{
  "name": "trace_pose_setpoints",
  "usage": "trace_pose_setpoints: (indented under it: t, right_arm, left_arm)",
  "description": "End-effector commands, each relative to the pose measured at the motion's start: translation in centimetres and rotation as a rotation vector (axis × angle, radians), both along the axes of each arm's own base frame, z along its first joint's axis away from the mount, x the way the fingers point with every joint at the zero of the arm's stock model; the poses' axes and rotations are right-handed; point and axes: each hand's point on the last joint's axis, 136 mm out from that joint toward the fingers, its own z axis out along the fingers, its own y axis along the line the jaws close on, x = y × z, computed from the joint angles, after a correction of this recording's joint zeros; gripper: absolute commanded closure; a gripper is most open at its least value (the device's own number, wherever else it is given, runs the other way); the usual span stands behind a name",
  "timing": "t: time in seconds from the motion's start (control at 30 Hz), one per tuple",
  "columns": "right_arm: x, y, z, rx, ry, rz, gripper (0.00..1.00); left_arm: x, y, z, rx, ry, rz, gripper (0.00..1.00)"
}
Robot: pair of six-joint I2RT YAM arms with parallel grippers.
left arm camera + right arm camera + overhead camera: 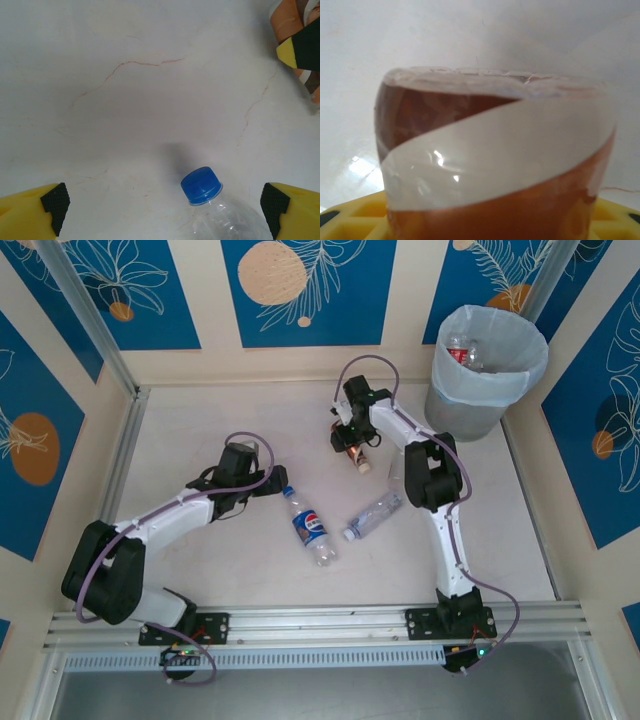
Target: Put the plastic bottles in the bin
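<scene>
A Pepsi bottle (pixel 310 528) with a blue label lies on the table's middle. My left gripper (pixel 274 485) is at its cap end, open. In the left wrist view the blue cap (pixel 201 185) lies between the yellow fingers (pixel 54 202), nearer the right one and touching neither. An unlabelled clear bottle (pixel 375 515) lies to the right of the Pepsi bottle. My right gripper (pixel 349 444) is shut on a brown-and-white labelled bottle (pixel 495 160), also seen as the brown bottle (pixel 292 25). The grey bin (pixel 487 370) at the back right holds bottles (pixel 464 352).
Walls with blue panels enclose the pale table on three sides. A metal rail (pixel 320 622) runs along the near edge by the arm bases. Bare tabletop (pixel 200 430) lies at the back left.
</scene>
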Motion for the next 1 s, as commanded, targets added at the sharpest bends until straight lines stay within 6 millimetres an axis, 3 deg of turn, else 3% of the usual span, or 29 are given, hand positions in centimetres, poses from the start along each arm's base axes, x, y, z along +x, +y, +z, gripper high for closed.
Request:
trace_pose_setpoints:
  t: [0.0, 0.5, 0.97]
  right_arm:
    - [0.4, 0.4, 4.8, 0.056, -0.088, 0.011, 0.52]
    - [0.1, -2.5, 13.4, 0.160, -0.277, -0.082, 0.56]
    - [1.1, -7.8, 24.1, 0.299, -0.568, -0.203, 0.56]
  left_arm:
    - [-0.1, 0.2, 0.7, -0.007, -0.007, 0.002, 0.01]
    - [-0.5, 0.7, 0.2, 0.009, -0.002, 0.016, 0.01]
    - [-0.3, 0.4, -0.1, -0.003, 0.014, 0.015, 0.01]
